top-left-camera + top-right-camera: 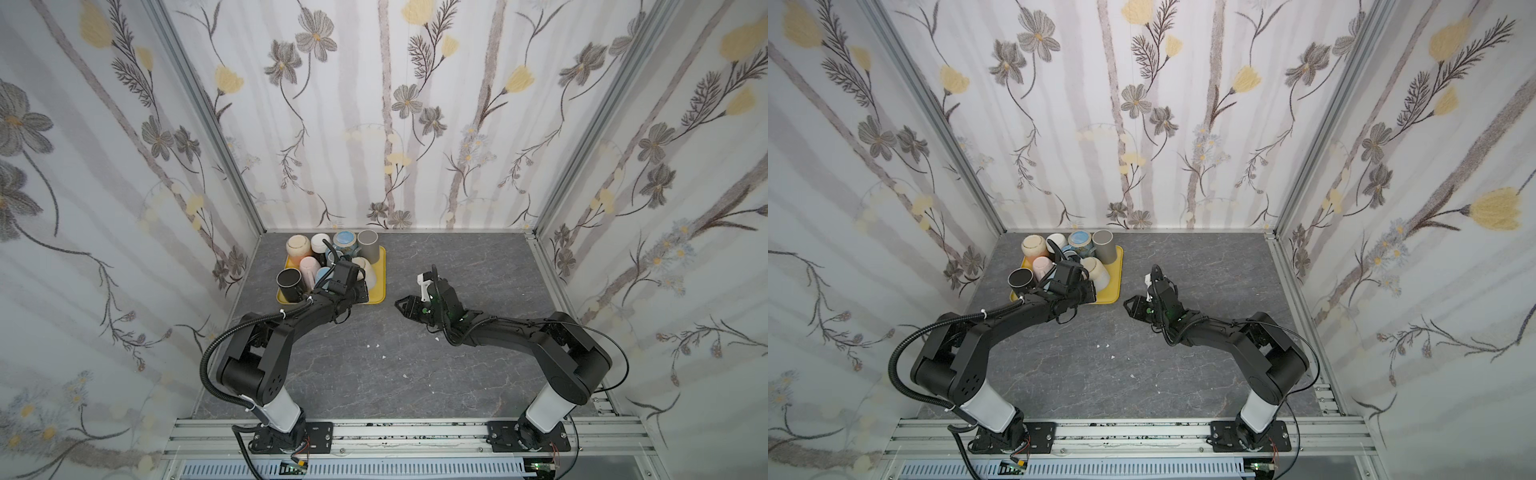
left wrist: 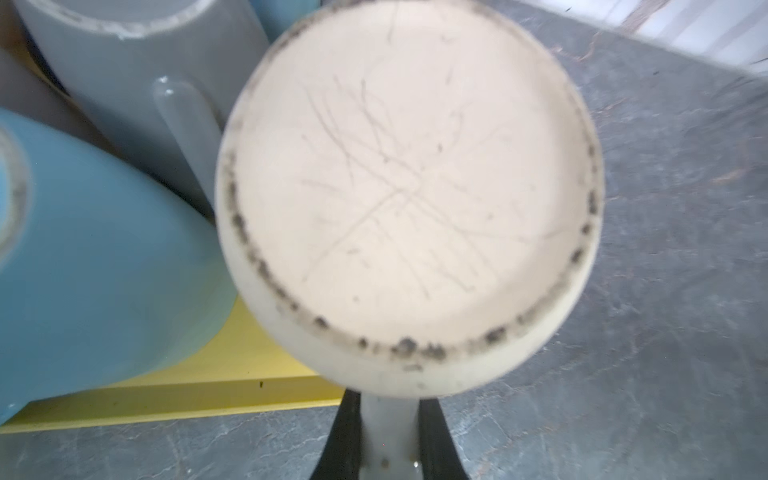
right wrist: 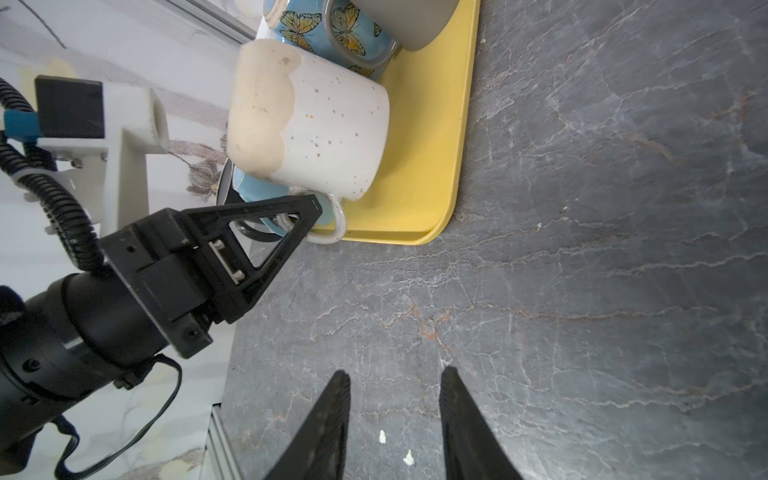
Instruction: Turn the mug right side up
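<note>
Left fingers (image 2: 388, 440) clamped on handle of upturned speckled mug (image 2: 407, 187) at yellow tray (image 3: 419, 199) edge; right fingers (image 3: 395, 424) part-open, well apart.

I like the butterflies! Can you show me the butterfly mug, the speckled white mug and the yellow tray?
Blue butterfly mug (image 3: 316, 25), right wrist view, its painted side.
Speckled white ceramic mug (image 3: 332, 124), right wrist view, its side wall.
Yellow plastic tray (image 3: 432, 166), right wrist view, bare floor.

You find no readable text, label, brand, number or sign on anything in these views.
</note>
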`<state>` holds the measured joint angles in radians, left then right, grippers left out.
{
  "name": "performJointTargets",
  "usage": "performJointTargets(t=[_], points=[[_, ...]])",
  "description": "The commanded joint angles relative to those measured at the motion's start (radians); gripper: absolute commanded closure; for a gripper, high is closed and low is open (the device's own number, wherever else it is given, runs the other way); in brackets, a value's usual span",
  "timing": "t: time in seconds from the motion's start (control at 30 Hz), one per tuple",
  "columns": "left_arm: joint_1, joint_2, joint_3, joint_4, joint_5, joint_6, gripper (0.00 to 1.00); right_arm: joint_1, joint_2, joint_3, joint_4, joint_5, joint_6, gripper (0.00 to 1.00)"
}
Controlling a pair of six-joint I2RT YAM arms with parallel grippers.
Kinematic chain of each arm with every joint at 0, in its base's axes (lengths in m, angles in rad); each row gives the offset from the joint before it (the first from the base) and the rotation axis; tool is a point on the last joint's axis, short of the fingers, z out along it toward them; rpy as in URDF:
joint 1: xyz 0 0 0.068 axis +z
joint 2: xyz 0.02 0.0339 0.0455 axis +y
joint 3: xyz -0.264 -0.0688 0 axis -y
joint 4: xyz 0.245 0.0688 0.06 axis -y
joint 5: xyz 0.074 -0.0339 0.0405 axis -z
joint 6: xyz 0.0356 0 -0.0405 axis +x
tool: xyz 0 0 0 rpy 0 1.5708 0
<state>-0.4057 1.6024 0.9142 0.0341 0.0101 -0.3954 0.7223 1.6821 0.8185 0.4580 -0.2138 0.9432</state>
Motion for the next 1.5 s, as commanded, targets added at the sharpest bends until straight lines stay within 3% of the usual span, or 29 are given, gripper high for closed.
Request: performJointTargets(t=[0.0,0.3,0.53,1.1,1.37,1.47], points=[[0.003,-0.073,-0.051,0.236,0.092,-0.09,1.0,-0.005,-0.02,-0.037,0.194,-0.052,0.1,0.63],[0.001,-0.252,-0.26,0.63,0.318,-0.396,1.0,-0.007,-0.08,-0.057,0.37,-0.121,0.198,0.62],[0.001,-0.307,-0.352,0.864,0.412,-0.6,1.0,-0.011,-0.079,-0.058,0.436,-0.166,0.242,0.59],[-0.04,-0.34,-0.396,0.965,0.439,-0.716,1.0,-0.006,-0.065,-0.014,0.472,-0.218,0.273,0.61],[-0.065,-0.34,-0.393,1.021,0.447,-0.763,1.0,-0.006,-0.055,-0.01,0.513,-0.228,0.301,0.8],[-0.08,-0.331,-0.378,1.021,0.458,-0.774,1.0,-0.006,-0.05,-0.001,0.533,-0.246,0.307,0.81]])
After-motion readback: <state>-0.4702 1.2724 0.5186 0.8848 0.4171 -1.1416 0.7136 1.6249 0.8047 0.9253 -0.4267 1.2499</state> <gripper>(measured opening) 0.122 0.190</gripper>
